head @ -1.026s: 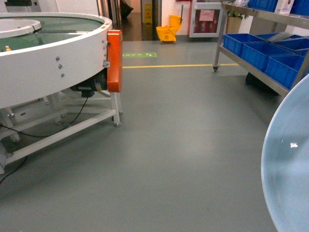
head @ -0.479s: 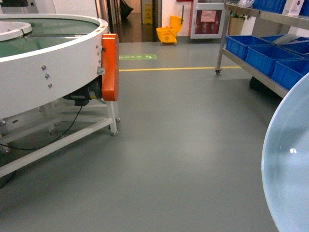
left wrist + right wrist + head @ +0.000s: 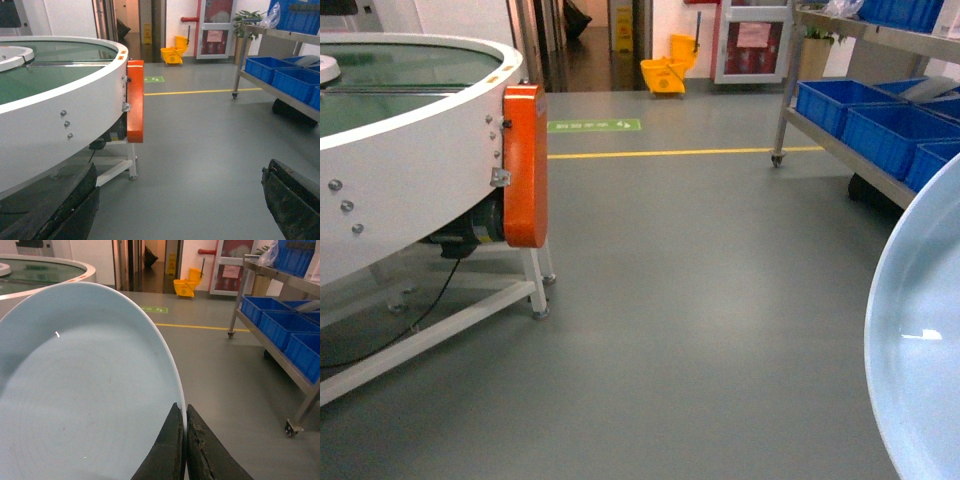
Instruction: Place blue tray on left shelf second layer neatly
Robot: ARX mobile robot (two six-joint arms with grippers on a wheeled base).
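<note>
- Since the earlier head views, the round white table with its orange panel has slid left and now sits lower in the picture, and the yellow floor line has moved down too; the blue tray fills the same lower right corner as before.
- The right gripper is pinched tight on the tray's rim, its two dark fingers pressed on either side of the thin edge; the tray stands tilted up on the gripper's left, its hollow face bare.
- The left gripper is spread wide with nothing between its dark fingers; the white table lies ahead on its left.
- Ahead and to the right of the right gripper stands a metal shelf on wheels, carrying dark blue crates in a row; their contents cannot be made out.
- Further ahead, near the doorway, sits a yellow mop bucket.
</note>
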